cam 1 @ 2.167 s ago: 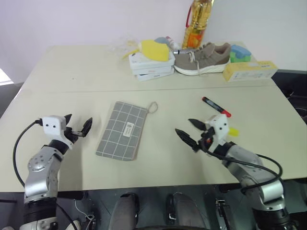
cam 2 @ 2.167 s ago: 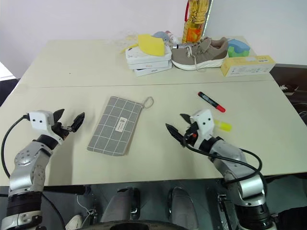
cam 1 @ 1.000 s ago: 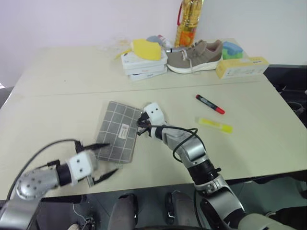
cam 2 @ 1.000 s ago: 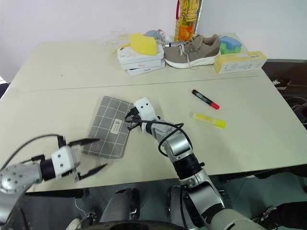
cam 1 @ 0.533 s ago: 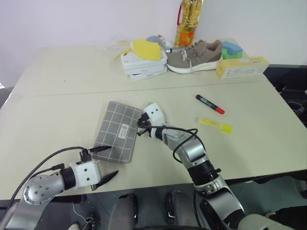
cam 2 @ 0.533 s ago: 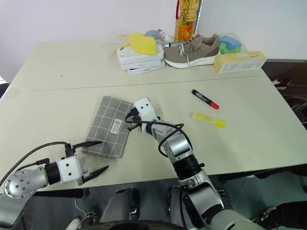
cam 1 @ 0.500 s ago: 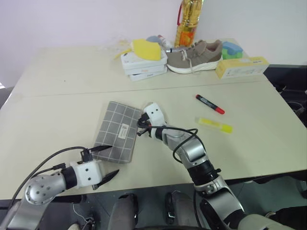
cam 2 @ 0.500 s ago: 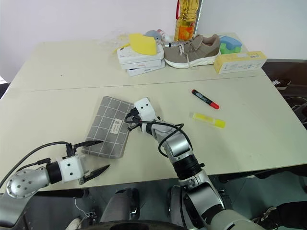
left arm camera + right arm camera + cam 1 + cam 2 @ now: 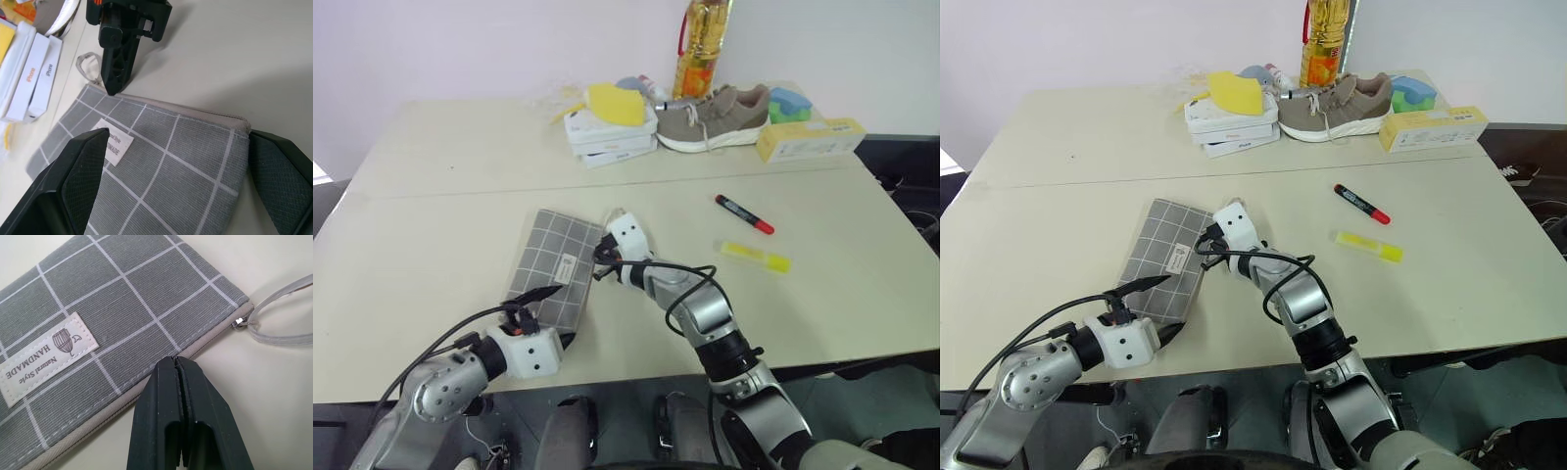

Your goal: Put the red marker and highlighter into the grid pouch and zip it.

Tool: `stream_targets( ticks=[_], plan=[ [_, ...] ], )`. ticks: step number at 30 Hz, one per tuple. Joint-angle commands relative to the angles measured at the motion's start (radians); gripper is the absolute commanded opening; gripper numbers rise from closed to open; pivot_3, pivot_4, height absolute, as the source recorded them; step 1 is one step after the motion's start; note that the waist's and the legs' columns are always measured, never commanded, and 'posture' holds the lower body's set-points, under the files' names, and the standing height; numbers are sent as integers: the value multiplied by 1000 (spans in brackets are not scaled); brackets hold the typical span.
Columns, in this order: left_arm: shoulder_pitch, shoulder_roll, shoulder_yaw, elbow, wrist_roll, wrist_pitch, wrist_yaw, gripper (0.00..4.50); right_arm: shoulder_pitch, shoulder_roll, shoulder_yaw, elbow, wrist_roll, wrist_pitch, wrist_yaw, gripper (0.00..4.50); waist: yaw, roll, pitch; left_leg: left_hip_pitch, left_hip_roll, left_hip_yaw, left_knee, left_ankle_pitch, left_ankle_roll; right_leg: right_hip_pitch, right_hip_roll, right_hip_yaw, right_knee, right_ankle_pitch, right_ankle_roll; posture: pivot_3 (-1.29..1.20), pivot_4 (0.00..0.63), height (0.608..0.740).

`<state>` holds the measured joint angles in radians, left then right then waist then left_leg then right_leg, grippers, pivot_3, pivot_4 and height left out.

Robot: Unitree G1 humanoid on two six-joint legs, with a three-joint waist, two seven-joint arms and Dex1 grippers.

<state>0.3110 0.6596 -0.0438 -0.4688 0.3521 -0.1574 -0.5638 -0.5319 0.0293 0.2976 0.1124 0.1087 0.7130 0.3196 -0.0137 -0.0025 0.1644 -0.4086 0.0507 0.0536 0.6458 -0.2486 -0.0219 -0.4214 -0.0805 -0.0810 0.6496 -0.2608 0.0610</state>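
Grid pouch [image 9: 1165, 261]: lies flat and zipped on the near half of the pale surface [image 9: 1067, 211], white label up, cord loop [image 9: 286, 313] at its far right corner.
Right fingers [image 9: 182, 396]: pressed together, holding nothing, tips at the pouch's zipper edge just short of the zip pull; whether they touch the fabric I cannot tell.
Left fingers [image 9: 80, 176]: spread wide, one on either side of the pouch's near end, nothing clamped between them.
Red marker [image 9: 1361, 204]: lies on the surface to the right of the pouch, well apart from it.
Highlighter [image 9: 1368, 246]: lies just nearer than the marker, apart from it, also outside the pouch.
Far edge: white boxes [image 9: 1231, 125] stacked with a yellow object [image 9: 1236, 92] on top, a grey-brown shoe [image 9: 1347, 103], a yellow bottle [image 9: 1324, 44], a long yellow box [image 9: 1433, 128] and a green and blue thing [image 9: 1412, 94] behind it.
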Motion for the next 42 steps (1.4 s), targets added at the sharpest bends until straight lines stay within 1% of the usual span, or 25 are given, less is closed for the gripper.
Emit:
stream_targets(
  ticks=[1,7,8,9,17,21,27,32,39,41,42],
  plan=[
    [22,1,2,59,72,86,15,3642,0,21,12,-9,0,-6,7,0,-1,0,0,0,0,0,0,0,0,0,0,0,0,0,0,0,150,740],
    [2,-9,11,62,61,104,46,567,-1,19,15,-7,-1,-7,8,0,-3,0,0,0,1,-1,0,0,0,-1,2,0,0,0,0,0,150,740],
    [-2,-11,12,63,56,102,50,118,-2,19,15,-6,-1,-7,8,0,-3,1,0,0,1,-1,0,0,0,-1,2,0,0,0,0,0,150,740],
    [-6,-12,12,66,51,97,54,48,-1,19,16,-6,-3,-7,8,0,-2,1,0,0,1,-1,0,0,0,-1,2,0,0,0,0,0,150,740],
    [-31,-26,20,80,31,63,93,48,0,20,13,-5,-7,-9,5,0,0,1,0,0,1,-1,0,0,0,-1,1,0,0,0,0,0,150,740],
    [-51,-48,39,91,4,46,126,48,0,22,-1,-7,-12,-33,-12,0,1,1,0,0,1,-1,0,0,0,-1,1,0,0,0,0,0,150,740],
    [-62,-51,24,100,-18,-10,124,48,-15,23,-32,-3,-4,-78,-22,0,0,0,1,-3,1,0,-1,0,0,-4,1,0,0,0,0,0,150,740],
    [-59,-61,22,100,-31,-34,126,48,-13,16,-15,-16,-19,-108,-9,0,-1,0,1,-4,1,0,-1,0,0,-4,1,0,0,0,0,0,150,740],
    [-58,-63,18,89,-98,-92,100,48,-29,2,-28,-51,-23,-151,10,0,-1,0,1,-4,1,0,-1,0,0,-5,1,0,0,0,0,0,150,740],
    [-58,-72,22,76,-159,-105,83,48,-24,-31,-24,-78,-26,-163,39,0,0,0,1,-5,1,0,-1,0,0,-5,1,0,0,0,0,0,150,740],
    [-61,-75,27,72,-189,-105,75,48,-19,-68,-9,-101,-47,-179,58,0,1,0,1,-5,1,0,-1,0,0,-5,1,0,0,0,0,0,150,740]
  ],
)
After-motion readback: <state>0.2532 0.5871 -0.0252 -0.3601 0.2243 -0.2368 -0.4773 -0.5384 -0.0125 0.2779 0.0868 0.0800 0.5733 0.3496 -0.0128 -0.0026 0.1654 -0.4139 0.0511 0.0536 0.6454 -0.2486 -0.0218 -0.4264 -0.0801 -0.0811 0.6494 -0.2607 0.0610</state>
